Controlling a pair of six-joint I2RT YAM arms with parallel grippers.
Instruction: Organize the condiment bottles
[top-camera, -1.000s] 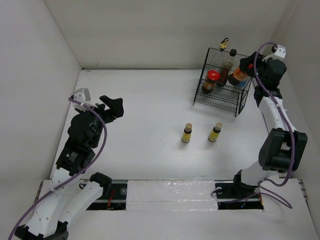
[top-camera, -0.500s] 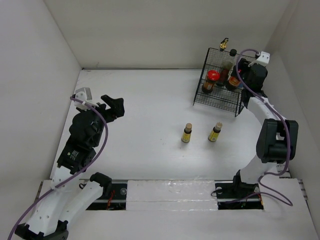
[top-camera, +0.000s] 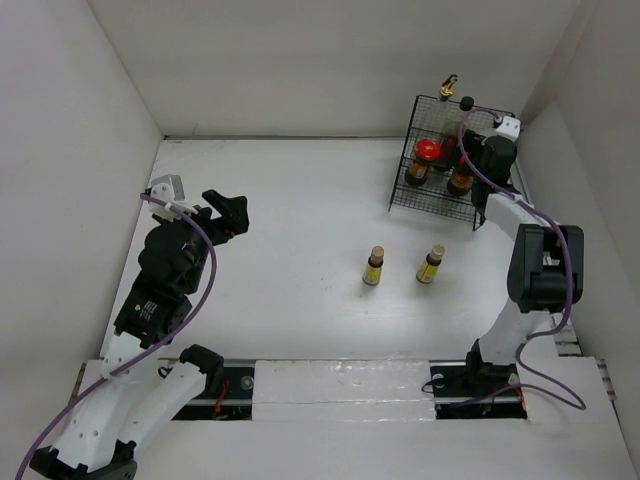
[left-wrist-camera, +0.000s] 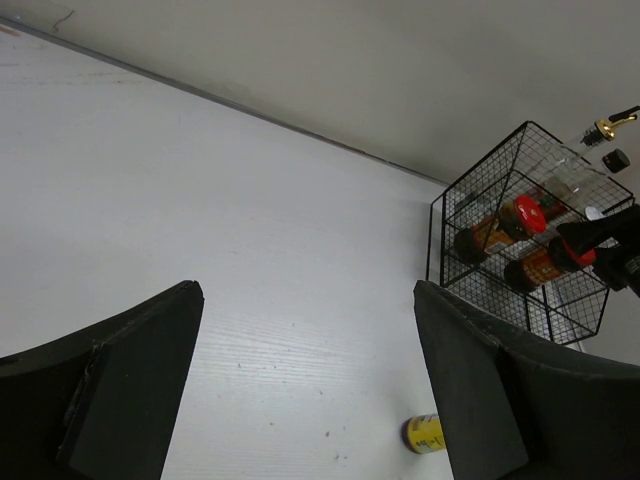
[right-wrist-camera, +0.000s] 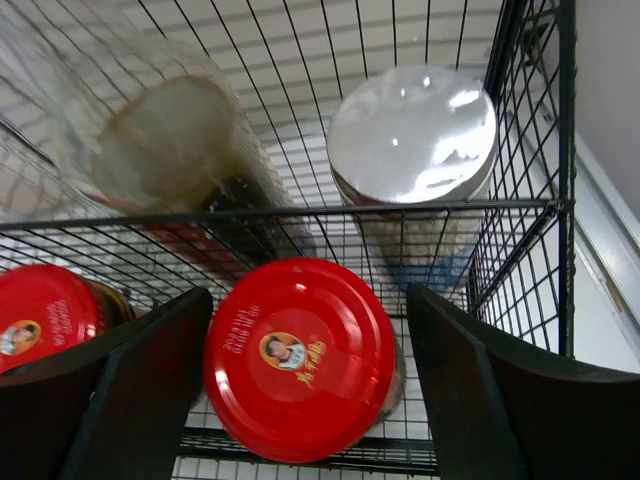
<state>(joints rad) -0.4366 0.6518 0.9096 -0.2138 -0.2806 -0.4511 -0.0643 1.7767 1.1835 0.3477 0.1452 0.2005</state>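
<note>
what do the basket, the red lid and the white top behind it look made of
Basket: thin black wire in a rigid grid, probably coated metal. Red lid: glossy with a printed logo, painted metal or plastic, unclear which. White top: shiny with glare, likely plastic.

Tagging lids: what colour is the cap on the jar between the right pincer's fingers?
Red cap, clearest in right wrist view.
</note>
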